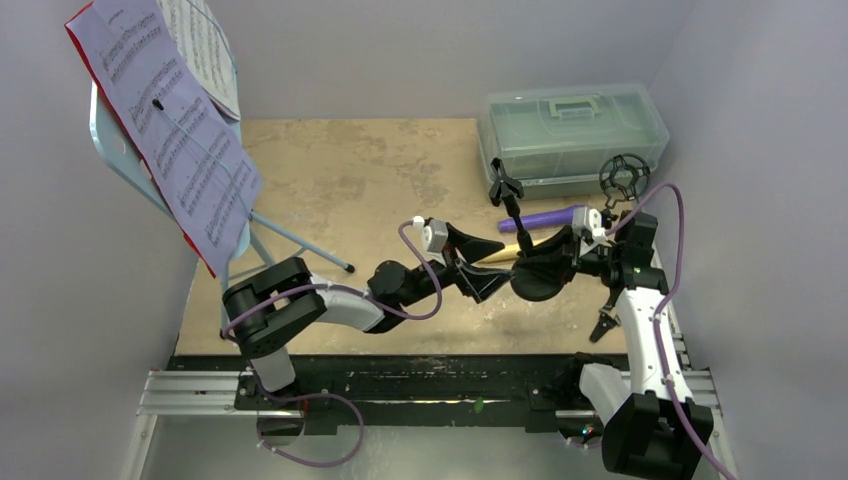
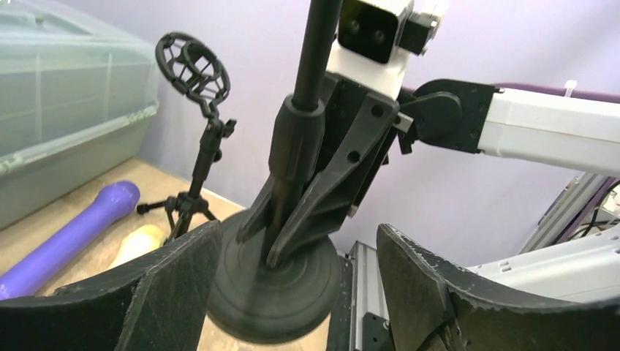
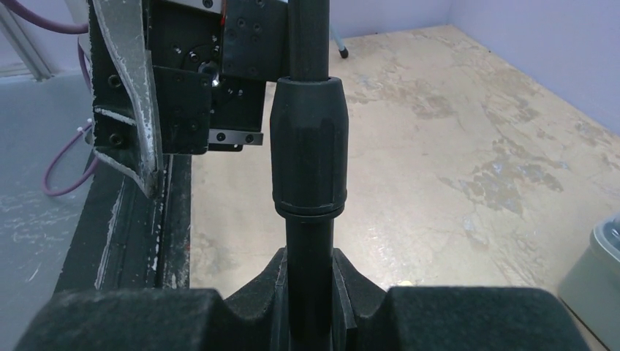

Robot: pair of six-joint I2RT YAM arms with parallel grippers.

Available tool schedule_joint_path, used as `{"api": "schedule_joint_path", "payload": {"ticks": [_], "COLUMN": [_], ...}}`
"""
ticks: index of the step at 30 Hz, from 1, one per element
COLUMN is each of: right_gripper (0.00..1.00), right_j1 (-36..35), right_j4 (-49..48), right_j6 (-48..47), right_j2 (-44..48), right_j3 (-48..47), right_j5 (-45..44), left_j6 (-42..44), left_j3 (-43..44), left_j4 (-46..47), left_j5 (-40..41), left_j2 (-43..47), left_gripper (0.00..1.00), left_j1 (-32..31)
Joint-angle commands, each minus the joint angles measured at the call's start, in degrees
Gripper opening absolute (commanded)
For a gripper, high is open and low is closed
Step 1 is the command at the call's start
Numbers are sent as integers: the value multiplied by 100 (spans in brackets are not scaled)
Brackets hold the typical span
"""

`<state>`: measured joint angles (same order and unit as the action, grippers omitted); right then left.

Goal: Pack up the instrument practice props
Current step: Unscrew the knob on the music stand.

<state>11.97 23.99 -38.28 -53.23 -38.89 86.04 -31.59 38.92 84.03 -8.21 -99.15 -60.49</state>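
My right gripper (image 3: pixel 307 311) clamps the mic holder (image 2: pixel 300 139) by its stiff pole, toward the table's (image 1: pixel 350 180) right edge. It looks bottom-heavy, so my left gripper (image 2: pixel 296 289), jaws apart, should close on the pole above my right gripper.

The light-blue perforated music rest (image 1: pixel 105 135) stands on tripod legs and carries printed sheet music (image 1: pixel 175 140) over a red folder (image 1: pixel 73 35). Well to its right lie the purple microphone (image 1: pixel 545 217) and the cream microphone (image 2: pixel 139 245) side by side, with a tilted round-base mic holder (image 2: pixel 296 146) and an upright tripod mic holder (image 2: pixel 194 139).
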Motion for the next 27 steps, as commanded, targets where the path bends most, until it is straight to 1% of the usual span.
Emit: {"api": "schedule_joint_path", "payload": {"ticks": [1, 9, 14, 20, 23, 24, 25, 26, 27], "right_gripper": [0, 0, 0, 0, 0, 0, 0, 0, 0], "right_j1": [16, 16, 16, 12, 16, 15, 16, 16, 16], "right_j4": [151, 190, 201, 202, 195, 192, 186, 176, 165], "right_j6": [-300, -355, -355, -355, -362, -368, -372, -377, -381], "right_j2": [63, 103, 94, 94, 85, 85, 77, 70, 56], "right_j3": [-93, -77, -76, -75, -75, -76, -79, -87, -88], "right_j5": [526, 520, 528, 495, 403, 352, 300, 242, 193], "left_j6": [209, 274, 331, 470, 360, 308, 271, 231, 217], "left_j3": [440, 1034, 1186, 1306, 1384, 1389, 1377, 1349, 1316], "left_j4": [1797, 1795, 1793, 1793, 1795, 1798, 1793, 1791, 1785], "left_j5": [-181, -187, -231, -362, -368, -302, -211, -67, 33], "left_j2": [-180, -549, -614, -630, -686, -695, -709, -703, -688], "left_gripper": [74, 65, 62, 51, 37, 28, 13, 3, 0], "left_j1": [11, 6, 11, 10, 11, 11, 11, 11, 4]}}
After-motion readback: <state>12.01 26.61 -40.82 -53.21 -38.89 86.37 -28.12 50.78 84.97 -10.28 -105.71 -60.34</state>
